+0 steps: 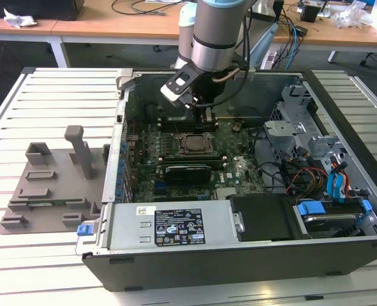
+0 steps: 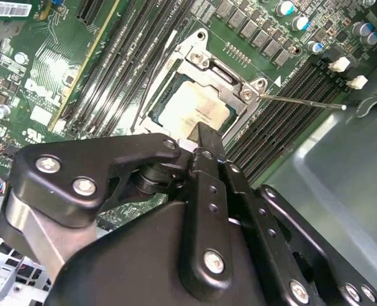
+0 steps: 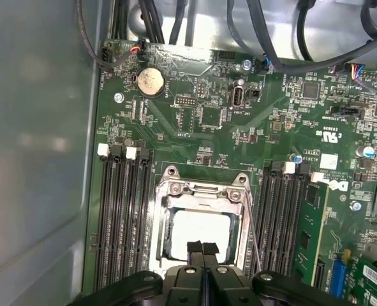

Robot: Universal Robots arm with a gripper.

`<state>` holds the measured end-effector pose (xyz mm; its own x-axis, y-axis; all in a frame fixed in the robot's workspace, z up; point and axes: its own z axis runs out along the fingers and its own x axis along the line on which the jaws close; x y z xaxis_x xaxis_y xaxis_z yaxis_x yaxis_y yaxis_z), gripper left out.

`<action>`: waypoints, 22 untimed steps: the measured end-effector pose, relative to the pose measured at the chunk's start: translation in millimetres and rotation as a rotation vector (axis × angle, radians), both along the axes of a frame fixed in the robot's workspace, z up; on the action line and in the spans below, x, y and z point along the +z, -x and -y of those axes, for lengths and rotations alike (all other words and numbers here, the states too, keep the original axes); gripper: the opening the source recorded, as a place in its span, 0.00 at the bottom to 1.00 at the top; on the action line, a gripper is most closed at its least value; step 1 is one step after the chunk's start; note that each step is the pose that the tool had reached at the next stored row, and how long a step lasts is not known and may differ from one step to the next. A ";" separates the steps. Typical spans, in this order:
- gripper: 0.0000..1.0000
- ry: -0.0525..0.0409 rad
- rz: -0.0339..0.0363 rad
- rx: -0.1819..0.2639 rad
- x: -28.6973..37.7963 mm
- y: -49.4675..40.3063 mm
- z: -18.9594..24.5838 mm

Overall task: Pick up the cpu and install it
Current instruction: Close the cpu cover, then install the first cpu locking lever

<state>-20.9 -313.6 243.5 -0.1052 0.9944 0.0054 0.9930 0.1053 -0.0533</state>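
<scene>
Gripper hovering over the cpu in its socket

The gripper point(image 3: 202, 247), its fingers pressed together and holding nothing, is hanging just above the near edge of the cpu point(image 3: 198, 231), which is lying flat inside the socket frame point(image 3: 202, 189) on the motherboard point(image 3: 239, 121). In the exterior view, the arm point(image 1: 215, 32) is reaching down from the upper centre into the open computer case point(image 1: 341, 191).

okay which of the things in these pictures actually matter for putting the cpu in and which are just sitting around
For the job:
cpu, lying in the socket
gripper, fingers together over the cpu

Just lying about:
grey tray beside the case
coin battery
memory slots
power supply
</scene>
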 end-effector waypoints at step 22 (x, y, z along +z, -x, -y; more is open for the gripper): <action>0.11 0.0000 0.0000 0.004 23.2 0.0 0.0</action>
<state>-20.9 -313.6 266.7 -0.1094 0.9940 0.0054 0.9926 0.1095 -0.0534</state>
